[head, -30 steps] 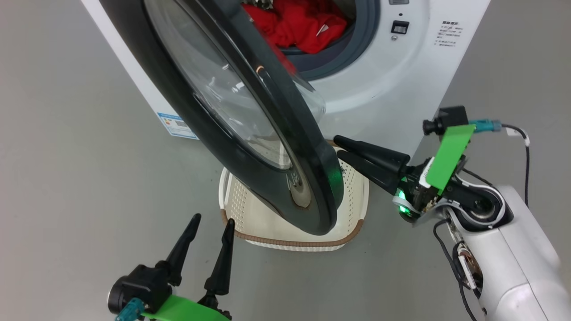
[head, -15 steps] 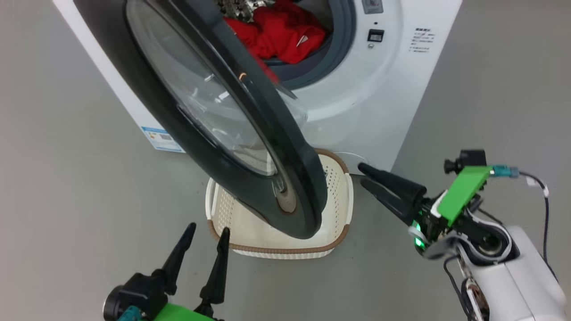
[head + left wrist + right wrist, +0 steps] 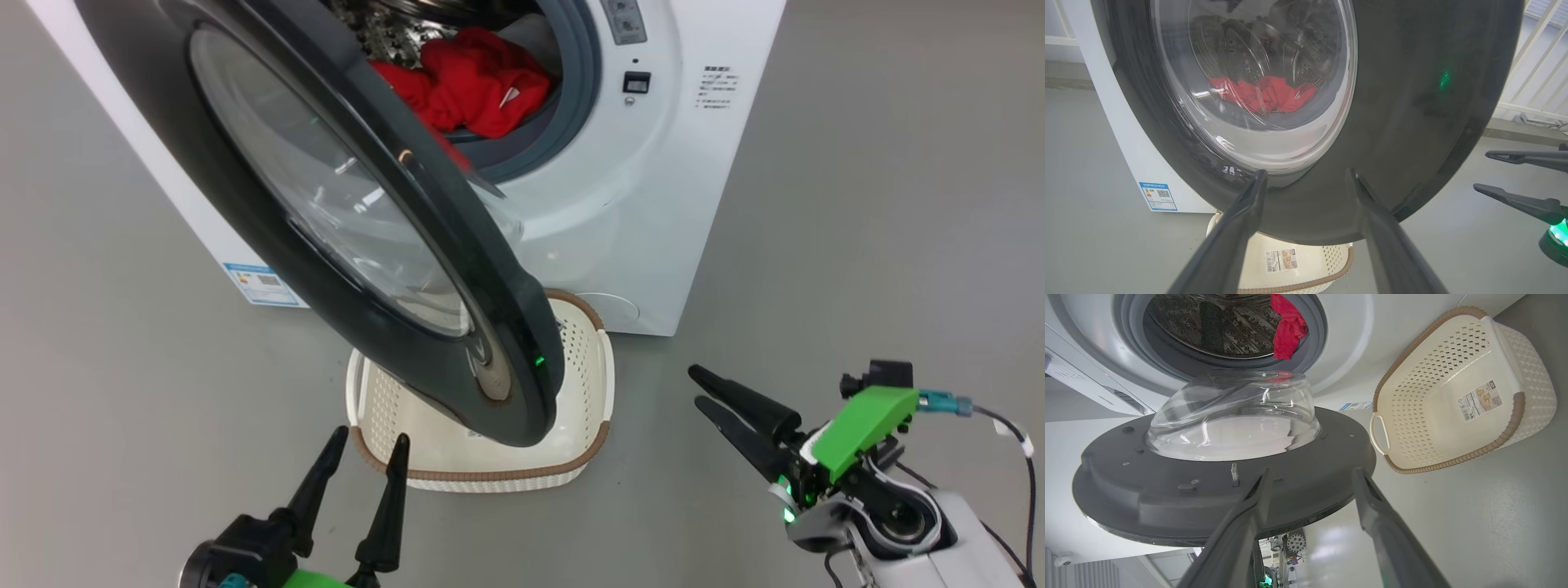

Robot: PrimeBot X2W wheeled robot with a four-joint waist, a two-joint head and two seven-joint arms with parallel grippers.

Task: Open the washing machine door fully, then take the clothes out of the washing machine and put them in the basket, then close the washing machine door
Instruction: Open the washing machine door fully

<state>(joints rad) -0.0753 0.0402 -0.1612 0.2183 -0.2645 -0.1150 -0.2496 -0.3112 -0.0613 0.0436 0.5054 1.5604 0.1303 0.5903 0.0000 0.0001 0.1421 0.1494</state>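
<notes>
The washing machine door [image 3: 522, 343], black-rimmed with a bulging glass window, stands swung out from the white washing machine [image 3: 653, 204] and hangs over the cream basket [image 3: 600, 384] on the floor. Red clothes [image 3: 473, 82] lie in the drum. My left gripper [image 3: 369, 438] is open, below the door's outer face and in front of the basket. My right gripper [image 3: 696, 387] is open and empty, to the right of the door's free edge and apart from it. In the right wrist view the door's inner side [image 3: 1167, 498] and glass bowl [image 3: 1233, 412] lie just beyond my right gripper [image 3: 1312, 471].
Grey floor surrounds the machine. A blue label [image 3: 263, 284] sits low on the machine's front. The basket [image 3: 1453, 416] holds just a paper label [image 3: 1480, 400]. In the left wrist view white railings [image 3: 1539, 61] stand at the right.
My right gripper has drawn back from the door's free edge, down and to the right. The head camera has shifted, so the whole scene sits further left. The left gripper stays put.
</notes>
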